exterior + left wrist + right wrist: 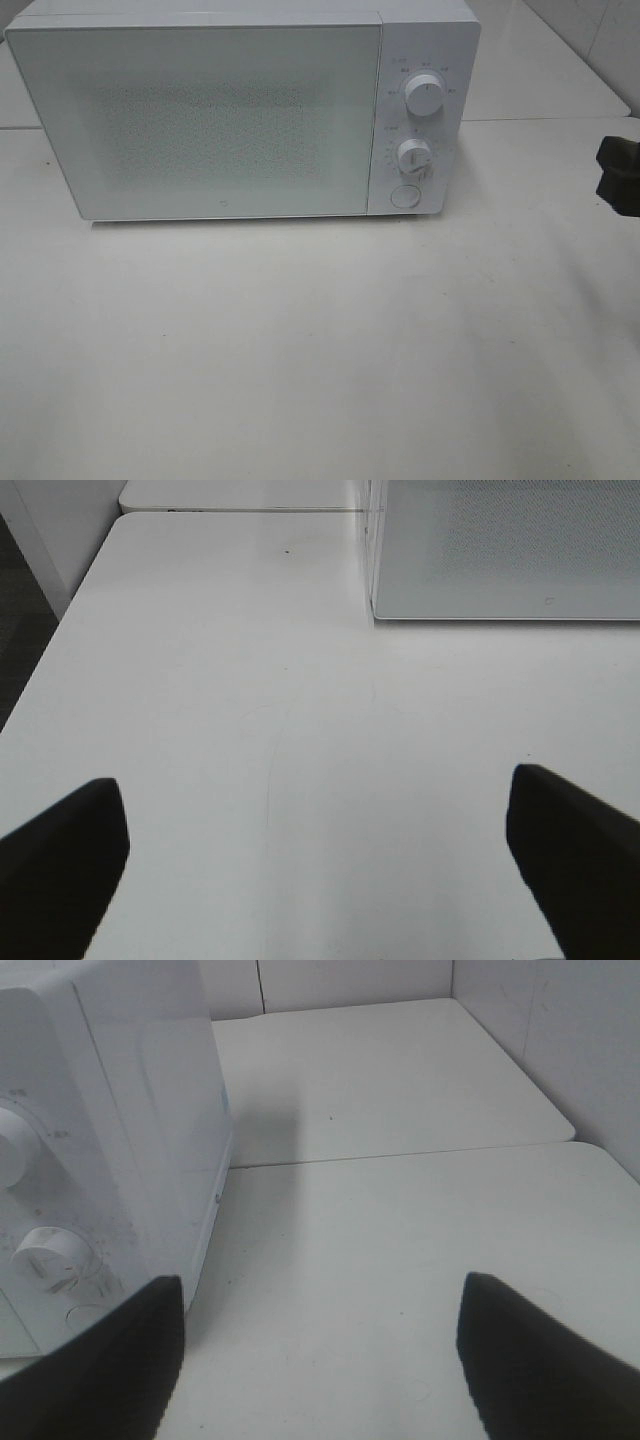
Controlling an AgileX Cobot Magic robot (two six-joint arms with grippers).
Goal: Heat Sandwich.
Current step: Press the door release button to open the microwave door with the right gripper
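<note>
The sandwich is out of view in every frame. A white microwave (240, 110) stands at the back of the table with its door shut and two round knobs (425, 97) on its right panel. My left gripper (318, 865) is open over bare tabletop, to the left of the microwave's front corner (372, 615); it does not show in the high view. My right gripper (320, 1360) is open and empty beside the microwave's right side (150, 1110). Only a dark part of the right arm (620, 175) shows at the right edge of the high view.
The white table (320, 350) stretches in front of the microwave. A second white tabletop (380, 1070) adjoins behind, with a seam between them. A wall (570, 1030) rises at the far right. The table's left edge (50, 650) drops to a dark floor.
</note>
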